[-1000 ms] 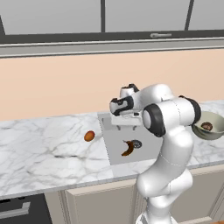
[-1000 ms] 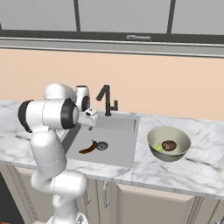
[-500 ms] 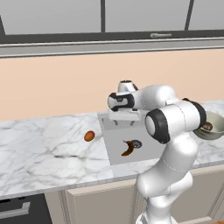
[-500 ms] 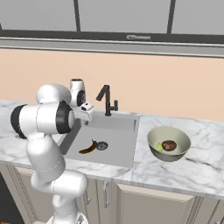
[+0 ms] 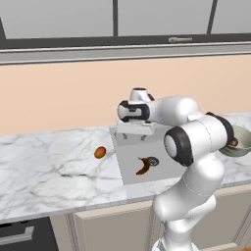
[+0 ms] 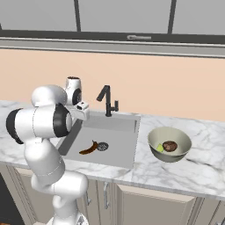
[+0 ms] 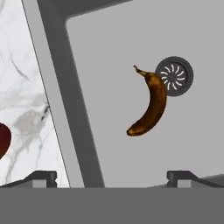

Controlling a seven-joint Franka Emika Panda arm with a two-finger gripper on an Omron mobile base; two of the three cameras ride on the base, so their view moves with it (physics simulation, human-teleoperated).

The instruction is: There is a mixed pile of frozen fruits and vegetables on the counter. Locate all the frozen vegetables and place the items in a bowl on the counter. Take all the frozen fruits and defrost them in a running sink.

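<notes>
My jaws stand fully released and hold nothing; the gripper (image 7: 111, 175) hangs above the left part of the sink (image 7: 131, 43), looking down into the basin.

Directly below lies the curved brown banana-shaped fruit (image 7: 149, 104), its stem end just beside the round drain (image 7: 174, 75). The orange ball (image 5: 100, 152) rests on the marble bench (image 5: 44, 166) to the left of the sink, near its edge. At the far rim stands the black faucet (image 6: 107, 100). On the right, the bowl (image 6: 169, 143) holds the brown ball (image 6: 169, 146) and the small green piece (image 6: 160, 148).

Hazards, as I judge them:
- The orange ball is round and may roll away or off the bench if I contact it off-centre.
- Swinging right, my arm may clip the faucet.
- I see no water running; the fruit may not defrost unless the faucet is turned on.
</notes>
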